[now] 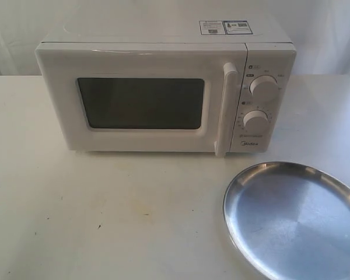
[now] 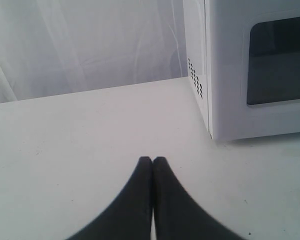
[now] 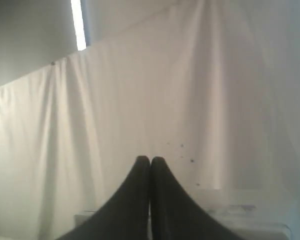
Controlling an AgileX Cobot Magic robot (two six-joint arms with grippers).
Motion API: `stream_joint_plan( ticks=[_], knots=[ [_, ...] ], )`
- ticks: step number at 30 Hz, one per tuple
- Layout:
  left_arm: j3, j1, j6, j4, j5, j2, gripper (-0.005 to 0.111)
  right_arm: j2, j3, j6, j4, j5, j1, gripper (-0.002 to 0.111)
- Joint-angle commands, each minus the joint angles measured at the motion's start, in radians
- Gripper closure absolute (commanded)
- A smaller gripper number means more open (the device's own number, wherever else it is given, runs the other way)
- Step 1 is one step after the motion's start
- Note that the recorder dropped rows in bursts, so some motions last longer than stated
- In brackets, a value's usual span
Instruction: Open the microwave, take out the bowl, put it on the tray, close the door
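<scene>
The white microwave stands at the back of the table with its door closed and the tall bar handle at the door's right. The shiny steel tray lies at the front right, with nothing on it. The bowl is hidden. Neither arm shows in the exterior view. My left gripper is shut with nothing in it, high over the table beside the microwave. My right gripper is shut and holds nothing, facing a white curtain above the microwave's top.
Two round knobs sit on the panel right of the handle. Stickers lie on the microwave's top. A white curtain hangs behind the white table.
</scene>
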Motion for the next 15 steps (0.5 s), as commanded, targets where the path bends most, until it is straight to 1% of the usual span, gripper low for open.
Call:
stream_joint_plan(
  ticks=[1, 4, 9, 11, 15],
  knots=[
    [-0.003, -0.004, 0.000, -0.010, -0.004, -0.002, 0.107, 0.260, -0.153, 0.091, -0.253, -0.181, 0.007, 0.108],
    [-0.003, -0.004, 0.000, -0.010, -0.004, -0.002, 0.107, 0.461, -0.226, 0.039, -0.314, -0.207, 0.007, 0.108],
    [-0.003, -0.004, 0.000, -0.010, -0.004, -0.002, 0.107, 0.799, -0.244, -0.183, -0.306, -0.199, 0.007, 0.108],
    [-0.003, -0.004, 0.000, -0.010, -0.004, -0.002, 0.107, 0.916, -0.244, -0.269, -0.268, -0.212, 0.004, 0.108],
    [-0.003, -0.004, 0.000, -0.010, -0.004, -0.002, 0.107, 1.117, -0.244, -0.443, -0.160, -0.335, 0.002, 0.108]
  ],
)
